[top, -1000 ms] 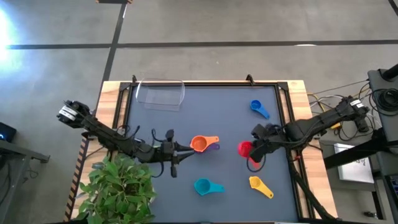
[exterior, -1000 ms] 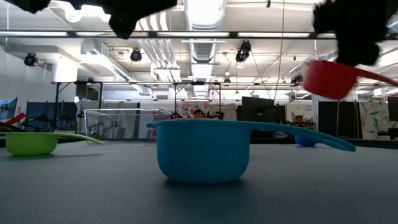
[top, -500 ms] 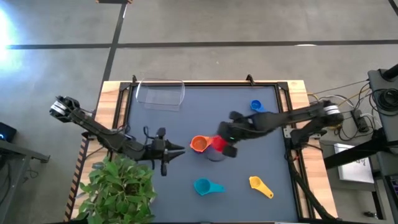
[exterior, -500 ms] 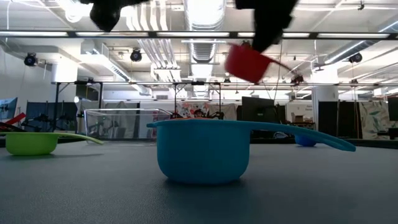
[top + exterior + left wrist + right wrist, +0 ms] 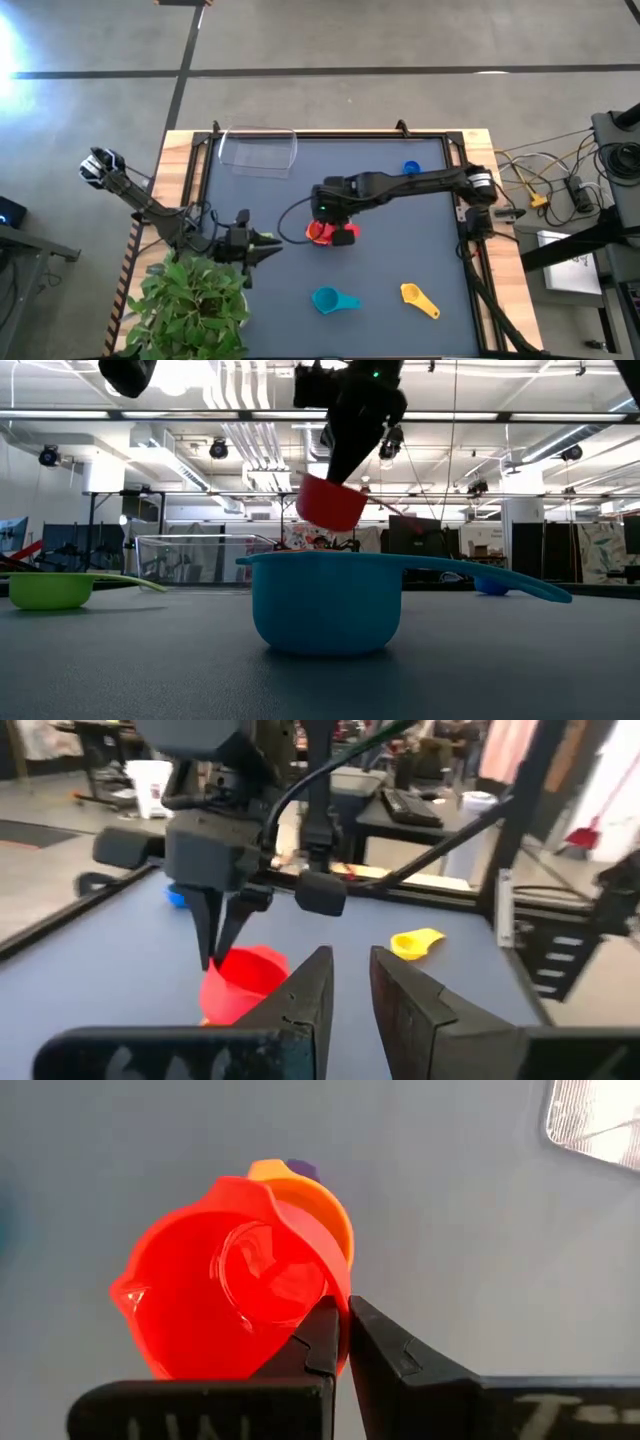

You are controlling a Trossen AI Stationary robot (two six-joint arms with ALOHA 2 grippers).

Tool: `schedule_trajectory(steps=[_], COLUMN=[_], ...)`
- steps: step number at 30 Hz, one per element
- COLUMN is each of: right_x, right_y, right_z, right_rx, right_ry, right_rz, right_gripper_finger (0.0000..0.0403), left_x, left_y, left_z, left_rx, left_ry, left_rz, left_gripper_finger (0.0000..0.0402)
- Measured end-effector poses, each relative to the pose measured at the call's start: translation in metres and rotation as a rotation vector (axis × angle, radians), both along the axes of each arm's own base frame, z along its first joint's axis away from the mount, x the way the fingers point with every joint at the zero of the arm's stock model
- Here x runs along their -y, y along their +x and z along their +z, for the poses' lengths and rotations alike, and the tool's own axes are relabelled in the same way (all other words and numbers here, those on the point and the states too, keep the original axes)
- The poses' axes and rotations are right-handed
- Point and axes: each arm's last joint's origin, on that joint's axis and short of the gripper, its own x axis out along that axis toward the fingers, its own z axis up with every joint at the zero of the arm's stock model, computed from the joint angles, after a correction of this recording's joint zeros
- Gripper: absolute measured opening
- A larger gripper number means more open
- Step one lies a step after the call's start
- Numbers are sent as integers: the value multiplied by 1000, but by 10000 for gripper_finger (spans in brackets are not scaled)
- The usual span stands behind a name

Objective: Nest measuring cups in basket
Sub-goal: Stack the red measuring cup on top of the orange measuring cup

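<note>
Right gripper (image 5: 340, 1342) pinches red cup (image 5: 225, 1295), seemingly above orange cup (image 5: 315, 1205).

high: straight down | low: table-level | wrists: close | shared: red cup (image 5: 322, 232)

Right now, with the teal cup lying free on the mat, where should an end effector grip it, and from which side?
Grip the teal measuring cup by its flat handle, coming straight down from above. The handle sticks out sideways toward the yellow cup, level with the rim and clear of neighbours, while the upright round bowl offers no flat faces.
</note>
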Motion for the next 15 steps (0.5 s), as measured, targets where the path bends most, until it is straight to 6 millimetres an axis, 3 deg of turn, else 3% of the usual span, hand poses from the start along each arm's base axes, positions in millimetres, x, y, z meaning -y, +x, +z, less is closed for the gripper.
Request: schedule_trajectory(steps=[9,15], right_x=[25,30], right_y=[10,12], right_z=[-14,-12], right_rx=[-16,28], right_ry=[144,186], right_rz=[36,46], right_gripper_finger=[11,52], left_x=[0,-1], left_y=[-1,-2], left_z=[-6,-10], left_rx=[-13,-20], left_ry=[13,9], left_rz=[7,13], left_gripper_finger=[52,52])
